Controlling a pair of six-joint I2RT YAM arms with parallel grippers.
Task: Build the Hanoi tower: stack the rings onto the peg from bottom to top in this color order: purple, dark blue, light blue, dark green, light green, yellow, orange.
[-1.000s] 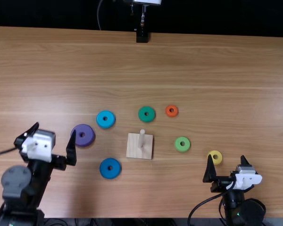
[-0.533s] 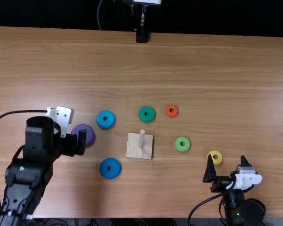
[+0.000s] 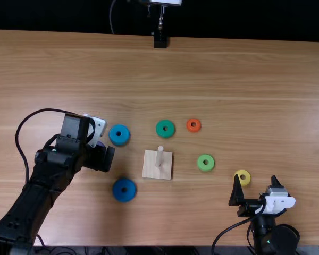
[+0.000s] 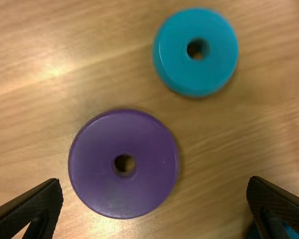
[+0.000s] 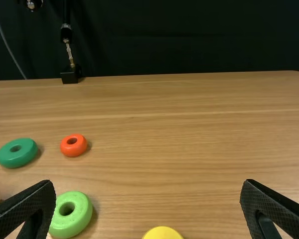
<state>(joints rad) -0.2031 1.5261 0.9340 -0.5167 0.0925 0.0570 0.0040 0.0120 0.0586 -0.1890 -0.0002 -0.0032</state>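
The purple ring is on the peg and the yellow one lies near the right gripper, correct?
No: the left wrist view shows the purple ring on the table, not the peg. The yellow ring does lie near the right gripper.

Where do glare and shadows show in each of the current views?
Left wrist view: a bright glare patch on the table, away from the purple ring; top view: a thin shadow along the right edge of the peg's base; right wrist view: soft shadows to the right of the dark green ring, orange ring and light green ring.
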